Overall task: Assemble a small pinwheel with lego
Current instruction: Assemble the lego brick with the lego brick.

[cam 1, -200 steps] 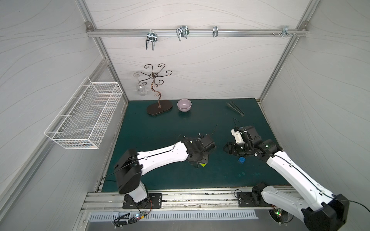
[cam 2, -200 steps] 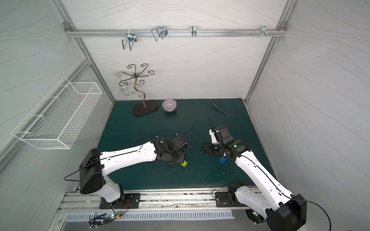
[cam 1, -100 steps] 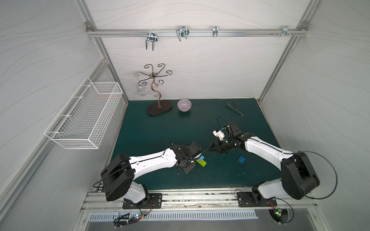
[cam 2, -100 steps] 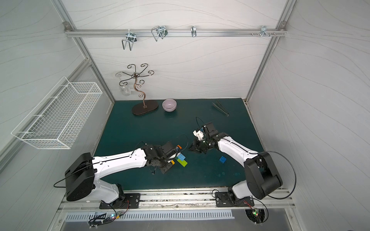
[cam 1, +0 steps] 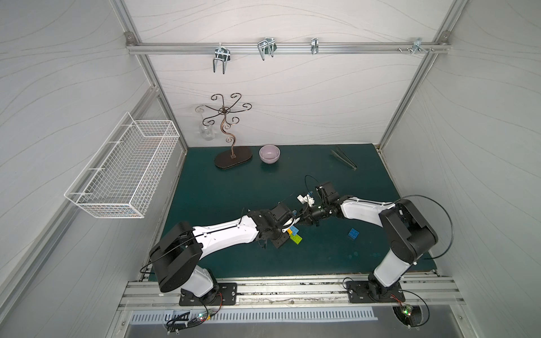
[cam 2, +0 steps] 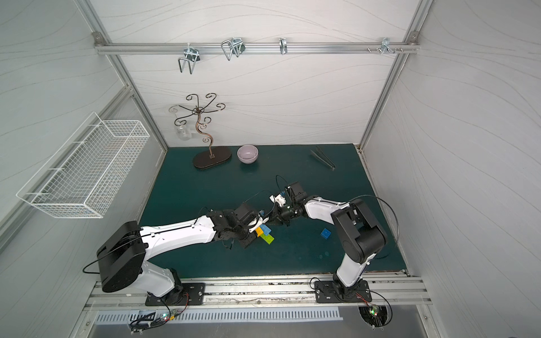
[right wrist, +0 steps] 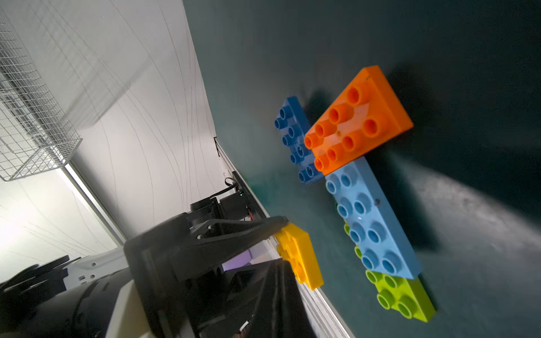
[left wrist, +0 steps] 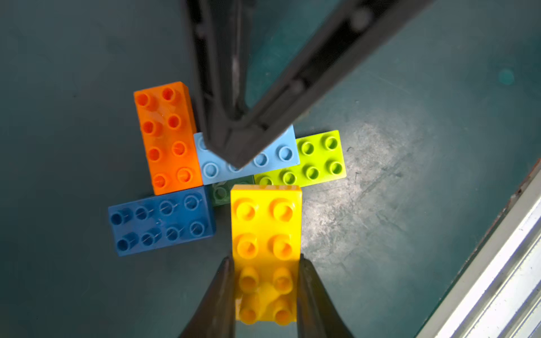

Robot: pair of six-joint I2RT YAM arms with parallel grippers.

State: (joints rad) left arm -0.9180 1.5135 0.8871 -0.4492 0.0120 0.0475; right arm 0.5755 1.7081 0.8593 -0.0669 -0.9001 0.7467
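Pinwheel (cam 1: 293, 234): mid-table, towards the near edge.
Left gripper (left wrist: 265, 259): clamped across yellow brick (left wrist: 265, 222).
Right gripper (left wrist: 234, 158): closed, tip over light blue brick (left wrist: 275, 155).
Handling: probably light, stiff, slick; pinch brick sides.

pinwheel (cam 1: 293, 234) left of loose lego brick (cam 1: 354, 233); bowl (cam 1: 269, 153) behind both.

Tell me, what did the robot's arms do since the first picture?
The right arm folded its elbow up and swung toward the pinwheel; the right gripper closed, its shut tip now over the light blue brick. The left arm drew back slightly toward its base, uncovering it. Unchanged: the left gripper stays clamped on the yellow brick; the loose blue brick, bowl and tongs have not moved.
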